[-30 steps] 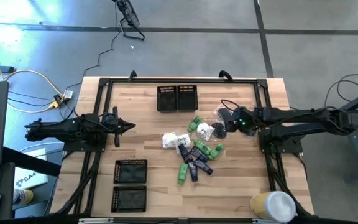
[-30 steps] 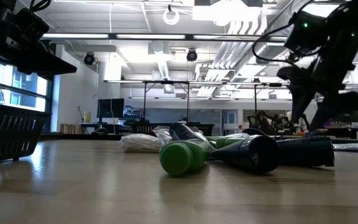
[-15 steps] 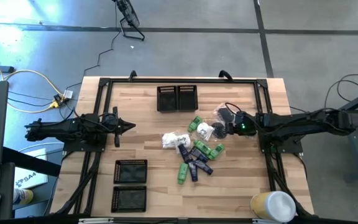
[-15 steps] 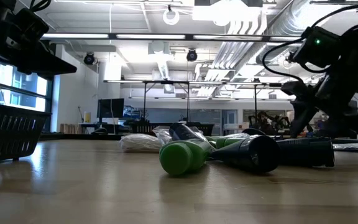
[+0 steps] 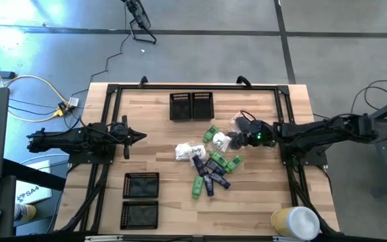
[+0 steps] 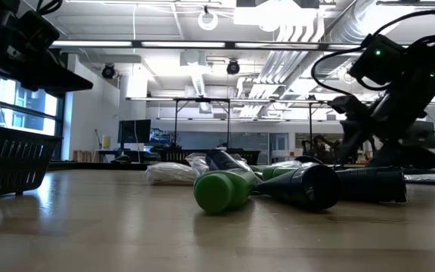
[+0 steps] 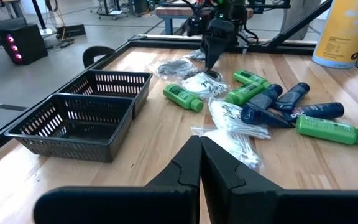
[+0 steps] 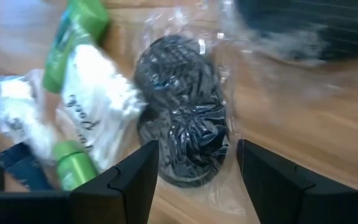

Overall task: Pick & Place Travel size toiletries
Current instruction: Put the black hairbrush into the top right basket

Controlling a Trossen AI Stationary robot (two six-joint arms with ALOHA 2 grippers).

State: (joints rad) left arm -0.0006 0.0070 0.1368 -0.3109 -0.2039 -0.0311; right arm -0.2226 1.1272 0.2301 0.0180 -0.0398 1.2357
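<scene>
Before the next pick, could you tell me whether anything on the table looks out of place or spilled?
Nothing looks spilled or damaged. The toiletries lie in a loose, overlapping heap mid-table, none in the trays yet. The right gripper, open, sits over a bagged dark piece; the left gripper waits shut, clear of the heap.

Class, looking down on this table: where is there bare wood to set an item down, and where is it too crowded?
Bare wood lies between the top trays and the lower-left trays, left of the pile beside the shut left gripper, and along the near edge right of the lower-left trays. It is crowded mid-right, where toiletries heap and the open right gripper hangs over a bagged dark piece.
</scene>
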